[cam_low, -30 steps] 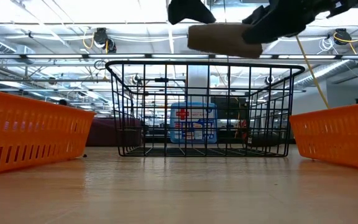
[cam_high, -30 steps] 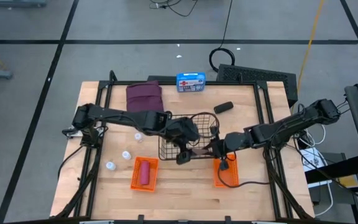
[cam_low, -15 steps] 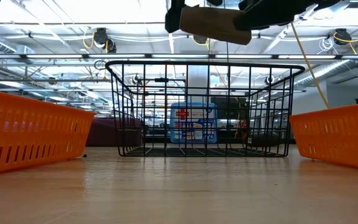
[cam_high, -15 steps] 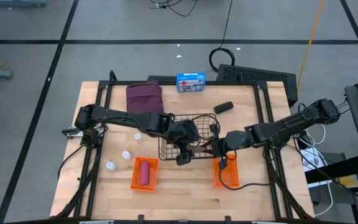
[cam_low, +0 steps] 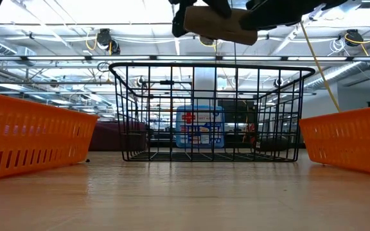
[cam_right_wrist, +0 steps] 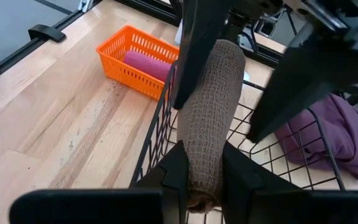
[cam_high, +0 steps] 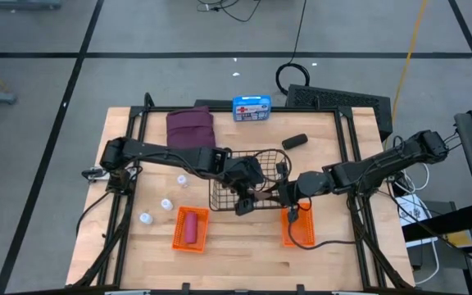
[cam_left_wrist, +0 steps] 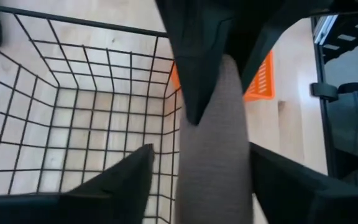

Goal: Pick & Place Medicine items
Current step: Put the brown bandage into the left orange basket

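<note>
A brown woven bandage roll hangs in the air over the near side of the black wire basket. My right gripper is shut on one end of it. My left gripper is open, and its two fingers stand on either side of the roll's other end. Three white bottles stand on the table at the left. The pink cylinder lies in the left orange basket. The maroon pouch and the dark-grey oblong piece lie at the back. My right gripper pinches the roll's end between its two fingers, which lie along the roll's sides. It comes level from the table's right. The roll sticks out toward my left gripper, clear of the basket. Whether my left gripper's fingers touch the roll, I cannot tell.
A blue first-aid box stands at the far edge. A second orange basket stands at the near right, partly under my right arm. The wood is bare along the near edge.
My right gripper has lifted the roll and carried it a little toward the table's left. My left gripper has moved in around the roll's free end.
</note>
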